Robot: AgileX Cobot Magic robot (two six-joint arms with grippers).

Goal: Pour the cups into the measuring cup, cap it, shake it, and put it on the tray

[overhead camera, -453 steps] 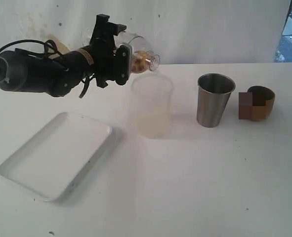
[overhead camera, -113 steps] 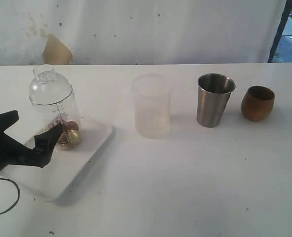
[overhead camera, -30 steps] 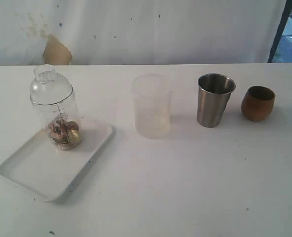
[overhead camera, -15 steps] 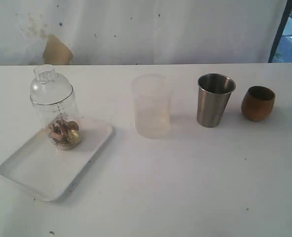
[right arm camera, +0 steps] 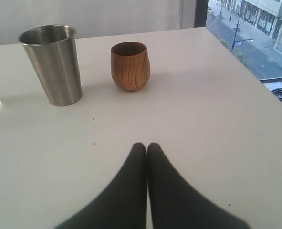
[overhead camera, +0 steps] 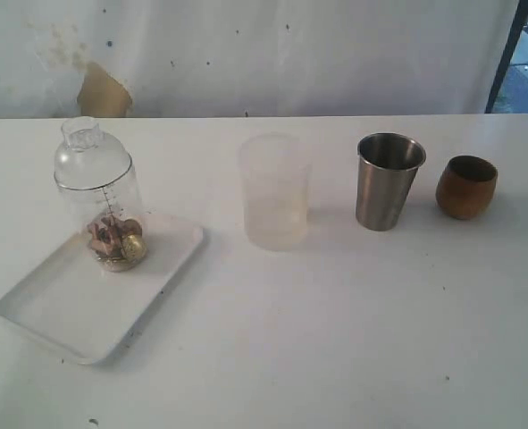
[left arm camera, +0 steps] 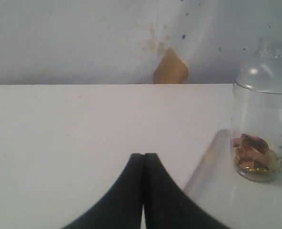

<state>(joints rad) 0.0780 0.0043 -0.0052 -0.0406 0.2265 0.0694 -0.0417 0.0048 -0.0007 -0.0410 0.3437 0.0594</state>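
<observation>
In the exterior view the capped measuring cup (overhead camera: 98,192) stands upright on the far end of the white tray (overhead camera: 67,308), at the left of the counter (overhead camera: 335,340), with brown and gold pieces (overhead camera: 116,243) lying at its bottom. To its right, off the tray, the frosted cup (overhead camera: 274,190), the steel tumbler (overhead camera: 389,181) and the brown cup (overhead camera: 465,187) stand in a row, each apart from the next. In the left wrist view the left tool (left arm camera: 143,160) is pressed together, pinching nothing, over bare counter near the tray's rim and apart from the measuring cup. In the right wrist view the right tool (right arm camera: 146,148) is likewise pressed together and empty, with the steel tumbler and brown cup upright beyond it, well apart from it
</observation>
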